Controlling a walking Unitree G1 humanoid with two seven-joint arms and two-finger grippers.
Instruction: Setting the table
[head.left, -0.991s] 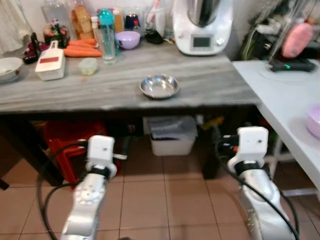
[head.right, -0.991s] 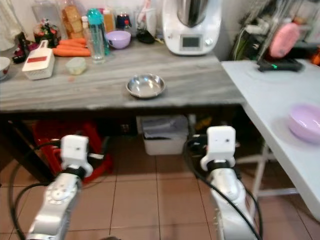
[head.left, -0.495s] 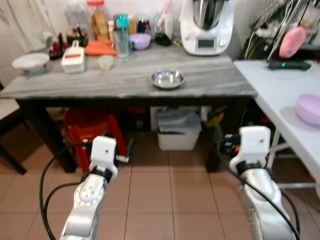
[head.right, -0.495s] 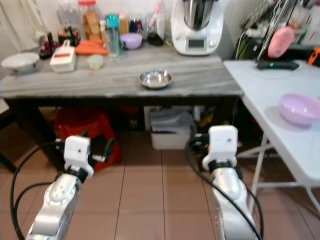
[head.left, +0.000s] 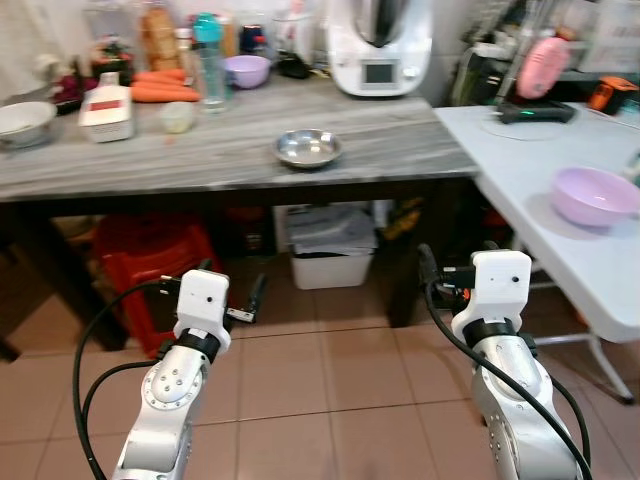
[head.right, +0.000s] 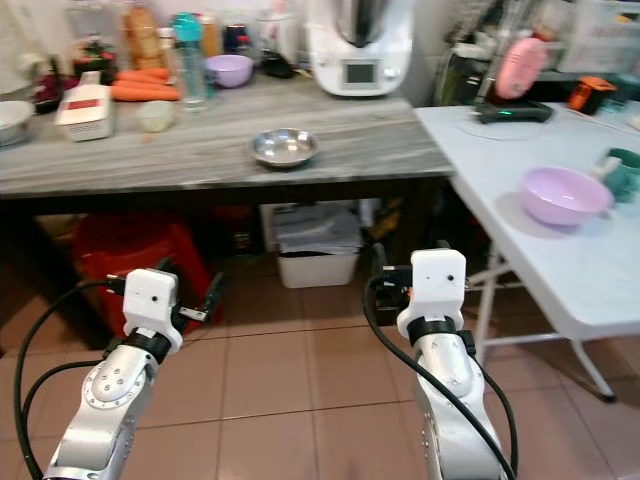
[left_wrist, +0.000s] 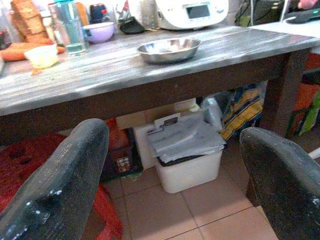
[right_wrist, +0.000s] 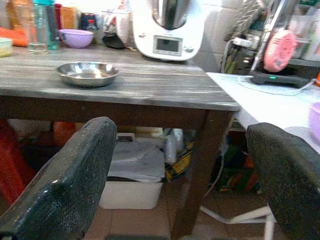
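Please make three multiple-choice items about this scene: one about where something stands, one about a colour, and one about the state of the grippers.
1. Where is the steel bowl?
A. on the white table
B. on the grey wooden table
C. on the floor tiles

2. What colour is the bowl on the white table?
A. purple
B. green
C. steel grey

3. How are the left gripper and the right gripper?
A. both shut on a bowl
B. left open, right shut
C. both open, holding nothing

Key:
1 B: the steel bowl sits near the front edge of the grey wooden table.
2 A: the purple bowl lies on that table.
3 C: in each wrist view the two black fingers stand wide apart with nothing between them, low before the table.
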